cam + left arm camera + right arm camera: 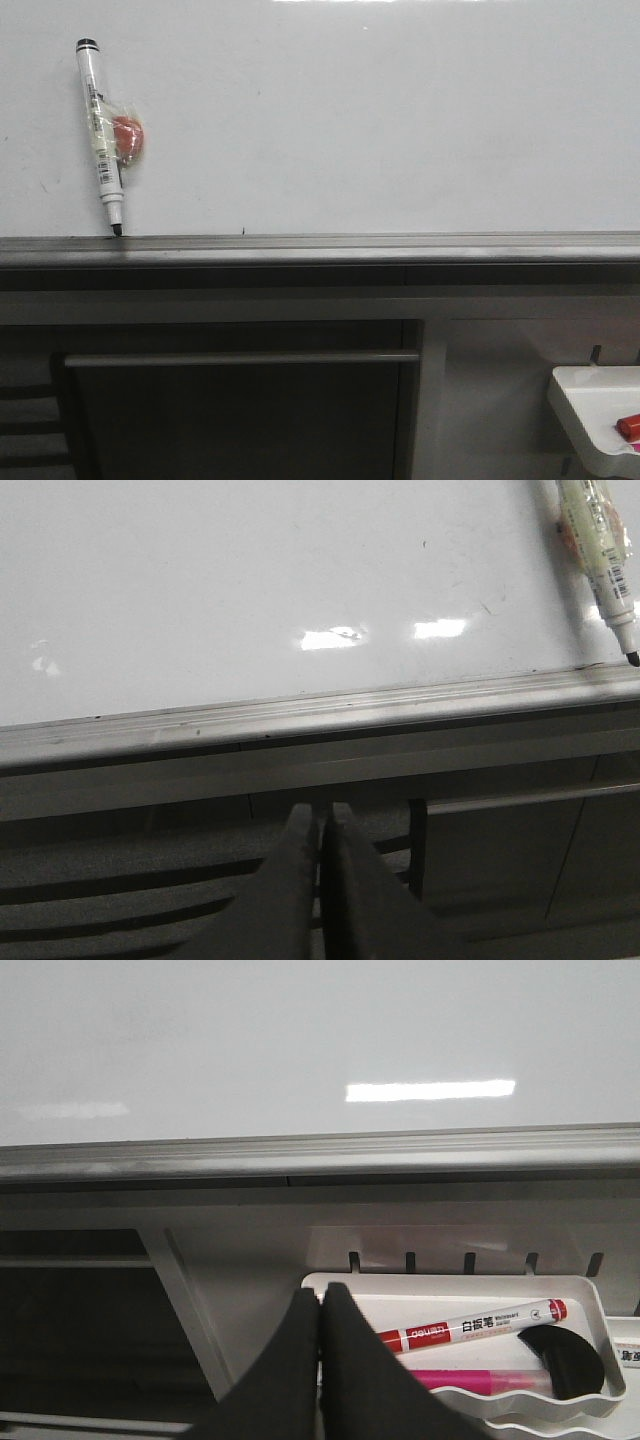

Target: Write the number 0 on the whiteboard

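The whiteboard (360, 120) fills the upper half of the front view, plain white with no number 0 drawn on it. A black-tipped marker (100, 135) with an orange-red piece taped to it leans on the board at the left, tip down on the grey ledge (330, 246). The left wrist view shows that marker (598, 555) too, far off to one side of my left gripper (322, 816), which is shut and empty below the ledge (300, 720). Also shut and empty, my right gripper (321, 1296) hangs at the near rim of a white tray (450, 1285). Neither gripper appears in the front view.
The white plastic tray (590, 400) hangs below the ledge at the lower right. It holds a red-capped whiteboard marker (475, 1326), a pink marker (480, 1380) and a black round eraser (565, 1360). A dark frame with a horizontal bar (240, 357) lies under the ledge.
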